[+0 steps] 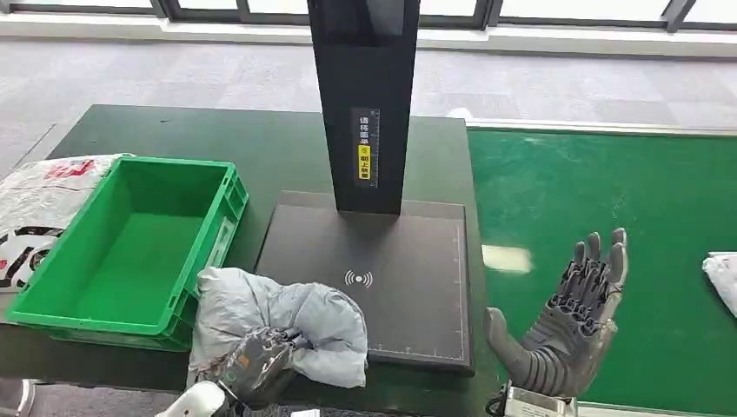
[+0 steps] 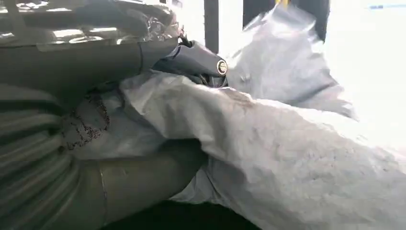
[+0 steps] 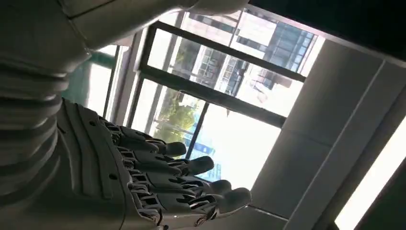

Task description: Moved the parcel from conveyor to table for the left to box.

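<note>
The left hand (image 1: pixel 256 365) has its dark fingers dug into a soft, crumpled grey plastic parcel (image 1: pixel 282 321), gripping it at the near edge of the dark table (image 1: pixel 278 152). The wrinkled bag slumps partly over the corner of a flat black matte scanner pad (image 1: pixel 400 278), just beside a rigid green plastic crate (image 1: pixel 222 208). The right hand (image 1: pixel 565 326) stands upright over the green felt-like conveyor (image 1: pixel 591 191), fingers straight and spread, holding nothing. Another pale bag (image 1: pixel 723 278) lies at the belt's far right.
</note>
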Action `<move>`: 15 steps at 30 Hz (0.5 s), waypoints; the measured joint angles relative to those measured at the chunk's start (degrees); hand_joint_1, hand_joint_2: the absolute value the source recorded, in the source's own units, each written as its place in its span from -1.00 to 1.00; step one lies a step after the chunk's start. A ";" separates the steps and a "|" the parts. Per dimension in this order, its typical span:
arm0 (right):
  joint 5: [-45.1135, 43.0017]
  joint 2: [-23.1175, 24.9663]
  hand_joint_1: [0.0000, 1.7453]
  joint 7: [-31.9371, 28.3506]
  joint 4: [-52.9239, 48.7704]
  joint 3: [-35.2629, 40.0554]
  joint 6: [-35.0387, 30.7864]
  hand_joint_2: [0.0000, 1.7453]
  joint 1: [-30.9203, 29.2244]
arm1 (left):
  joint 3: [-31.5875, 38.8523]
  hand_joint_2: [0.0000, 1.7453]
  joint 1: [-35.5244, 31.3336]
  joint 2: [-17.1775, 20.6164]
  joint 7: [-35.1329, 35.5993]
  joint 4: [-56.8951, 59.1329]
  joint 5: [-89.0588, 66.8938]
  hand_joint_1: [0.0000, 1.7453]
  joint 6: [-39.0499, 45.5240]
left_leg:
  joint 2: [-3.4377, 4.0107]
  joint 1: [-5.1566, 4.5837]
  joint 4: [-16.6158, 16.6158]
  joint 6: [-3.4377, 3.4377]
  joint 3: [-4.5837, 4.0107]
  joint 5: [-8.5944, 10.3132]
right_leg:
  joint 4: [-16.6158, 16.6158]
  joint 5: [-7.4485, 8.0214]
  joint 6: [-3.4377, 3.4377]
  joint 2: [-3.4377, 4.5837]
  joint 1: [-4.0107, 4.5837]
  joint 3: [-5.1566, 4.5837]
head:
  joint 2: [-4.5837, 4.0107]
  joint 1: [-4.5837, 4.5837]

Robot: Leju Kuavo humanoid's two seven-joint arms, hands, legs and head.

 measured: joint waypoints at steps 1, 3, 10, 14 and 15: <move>0.00 0.00 -1.00 0.00 0.00 0.04 0.00 1.00 0.00 | 0.00 1.00 -0.53 -0.50 -0.55 0.28 0.02 1.00 1.20 | 0.00 0.00 0.00 0.00 0.00 0.00 | 0.00 0.01 0.00 0.00 0.00 0.00 | 0.00 0.00; -0.02 0.00 -1.00 0.00 0.00 0.07 0.00 1.00 0.01 | 0.00 1.00 -1.37 -1.34 -0.92 0.76 0.02 1.00 2.66 | 0.00 0.00 0.01 0.00 0.01 0.00 | 0.00 0.01 0.00 0.00 0.00 0.00 | 0.00 0.00; -0.02 0.00 -1.00 -0.02 0.00 0.09 0.00 1.00 0.16 | 0.30 1.00 -4.04 -4.77 -2.19 2.66 -0.57 1.00 12.34 | -0.04 -0.01 0.01 0.00 -0.03 0.00 | 0.00 0.00 0.00 -0.02 0.00 -0.06 | 0.00 0.00; 0.33 0.02 -1.00 -0.04 0.00 0.20 0.00 1.00 0.42 | 1.09 1.00 -6.86 -6.77 -2.97 2.75 0.41 1.00 19.55 | -0.15 -0.01 0.04 0.02 -0.04 0.05 | 0.00 0.03 0.01 -0.14 0.00 -0.11 | 0.00 0.00; 0.33 0.02 -1.00 -0.04 0.00 0.24 0.00 1.00 0.42 | 1.40 1.00 -7.85 -7.10 -2.95 2.75 0.70 1.00 20.04 | -0.14 -0.01 0.04 0.02 -0.09 0.05 | 0.00 0.03 0.01 -0.12 0.00 -0.06 | 0.00 0.00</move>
